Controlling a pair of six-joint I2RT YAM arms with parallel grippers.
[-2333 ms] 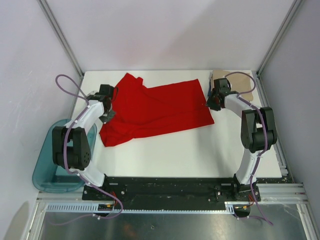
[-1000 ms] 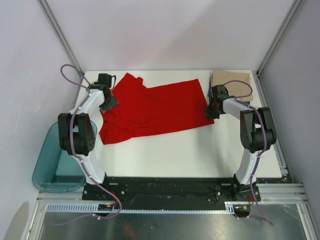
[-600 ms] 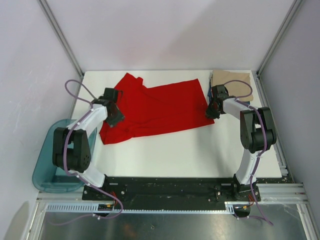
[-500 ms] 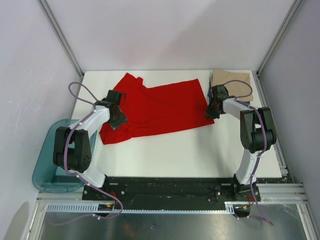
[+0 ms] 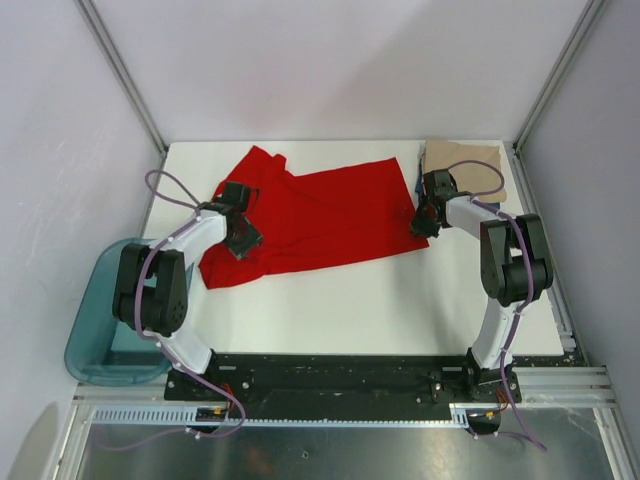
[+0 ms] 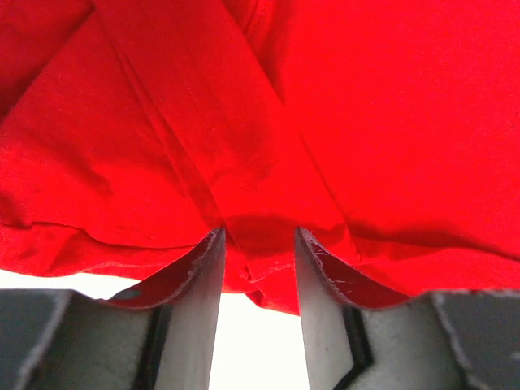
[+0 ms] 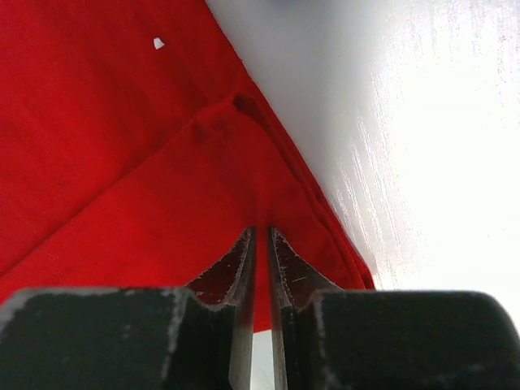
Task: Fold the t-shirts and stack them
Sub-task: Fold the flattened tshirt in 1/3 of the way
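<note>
Upper centre of the top view: red t-shirt [image 5: 320, 215] lies spread and wrinkled on the white table [image 5: 350, 300], sleeves toward frame left, not folded yet. Tan shirt [image 5: 470, 160] sits folded in the upper right corner, just beside the red one. Left fingers [image 5: 243, 240] are on the red cloth's lower left part. Right fingers [image 5: 425, 222] are at its right edge. Teal tub [image 5: 90, 330] at lower left, off the table.

Left wrist view: red cloth [image 6: 341, 122] fills the frame. The fingers [image 6: 199, 313] stand apart, straddling a raised fold, not pinched on it (white table shows through the gap below).

Right wrist view: the fingers [image 7: 280, 264] are closed to a sliver on the red hem [image 7: 268, 154] near the shirt's corner, bright table at frame right.

Risk, as I judge it: only one side looks gripped, so a lift now would drag the shirt skewed and bunch it. The left side may catch only one layer of that fold, or several, and spoil the crease. The right pinch is thin, so the hem could slip out.
</note>
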